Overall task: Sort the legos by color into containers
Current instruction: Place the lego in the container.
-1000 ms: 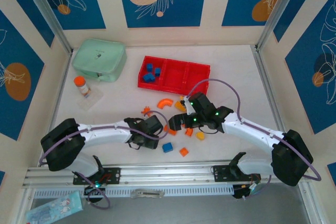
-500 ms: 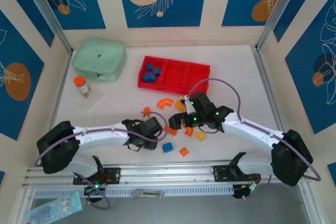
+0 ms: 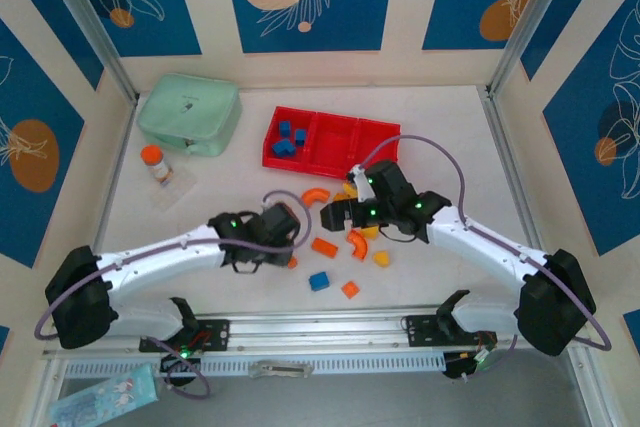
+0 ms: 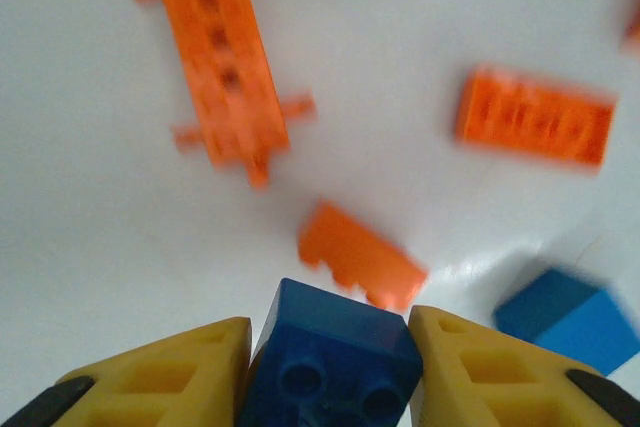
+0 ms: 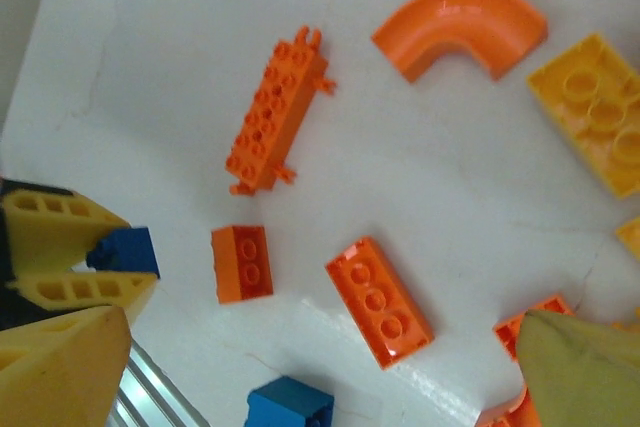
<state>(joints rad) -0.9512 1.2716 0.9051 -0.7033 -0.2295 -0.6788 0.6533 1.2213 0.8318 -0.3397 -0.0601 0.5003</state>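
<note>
The left gripper (image 4: 328,357) is clamped on a blue lego (image 4: 335,342), held clear of the table (image 3: 450,147), likely for the tray's (image 3: 310,163) blue-filled compartment at 12 o'clock, while the right gripper (image 3: 338,217) hovers, jaws apart, over orange legos (image 5: 378,299).

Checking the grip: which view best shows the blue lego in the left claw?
Left wrist: the blue lego sits close up, clamped in the left claw. Right wrist shows it small and sidelong. In top external the claw hides it.
</note>
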